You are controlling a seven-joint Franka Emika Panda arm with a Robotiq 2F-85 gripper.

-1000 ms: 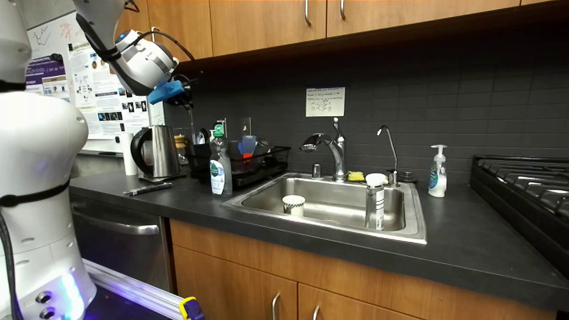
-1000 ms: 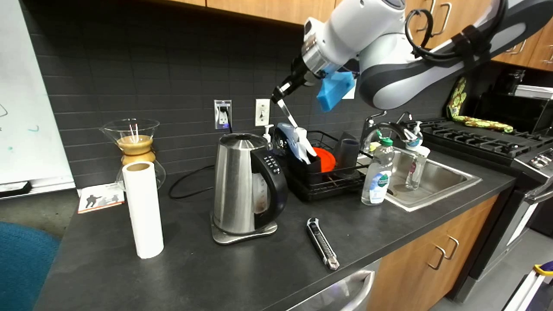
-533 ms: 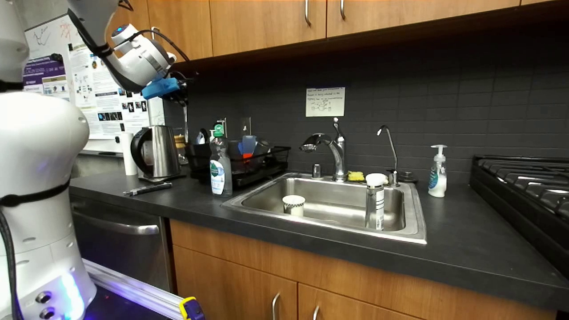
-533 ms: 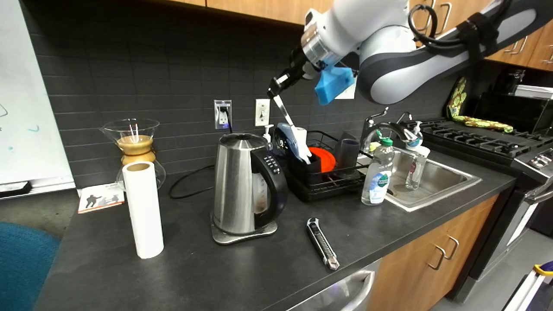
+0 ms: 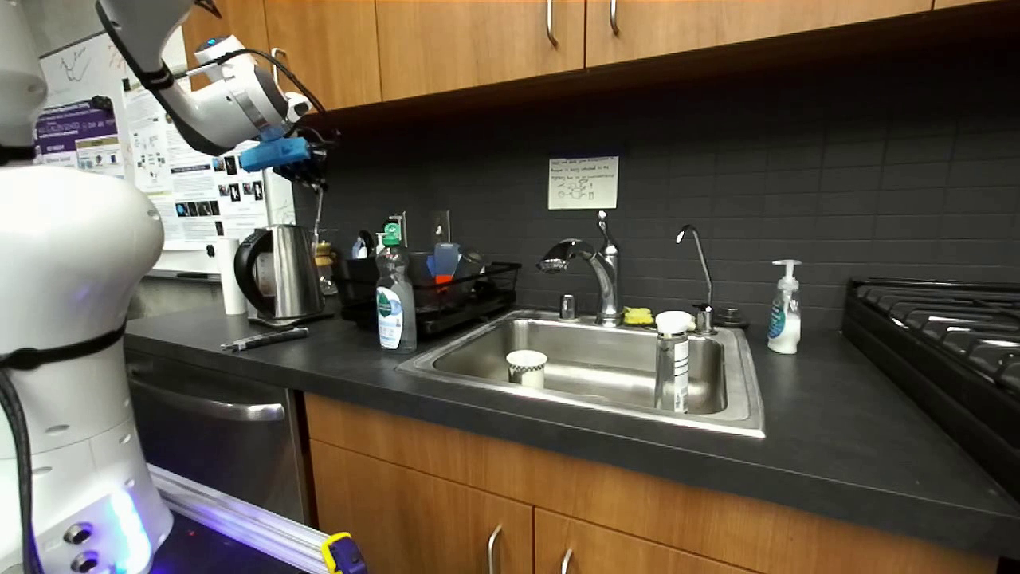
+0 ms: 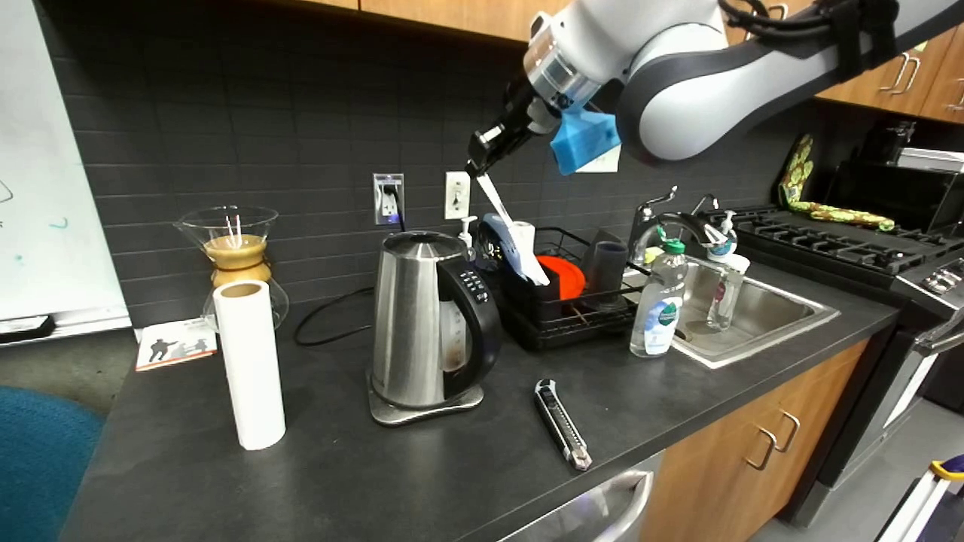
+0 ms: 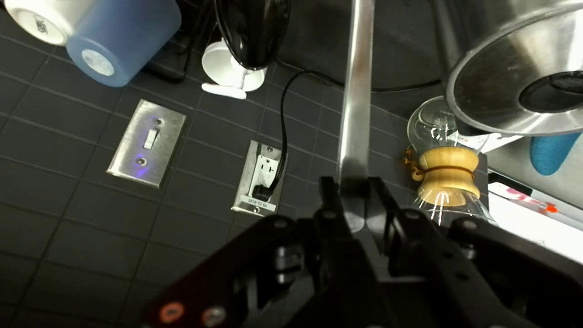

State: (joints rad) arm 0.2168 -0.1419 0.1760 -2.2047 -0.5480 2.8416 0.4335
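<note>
In the wrist view my gripper (image 7: 351,184) is shut on the flat metal handle of a utensil (image 7: 357,105). The handle runs up out of that view, so its far end is hidden there. In both exterior views the gripper (image 6: 477,167) hangs high near the dark tiled wall, and the utensil (image 6: 494,197) slants downward from it. A pale lower part of the utensil shows in front of the black dish rack (image 6: 520,327); whether it touches anything there I cannot tell. The steel kettle (image 6: 410,324) stands on the counter close below.
A glass coffee maker (image 7: 448,168) and a white paper roll (image 6: 252,369) stand beyond the kettle. A box cutter (image 6: 561,425) lies on the counter. Beside the rack are a soap bottle (image 6: 659,301) and the sink (image 5: 446,363). Cabinets (image 5: 478,48) overhang the counter.
The arm has shifted a little up and, in an exterior view, to the left, carrying the utensil along. The utensil's tilt has changed somewhat. The grip stays the same.
</note>
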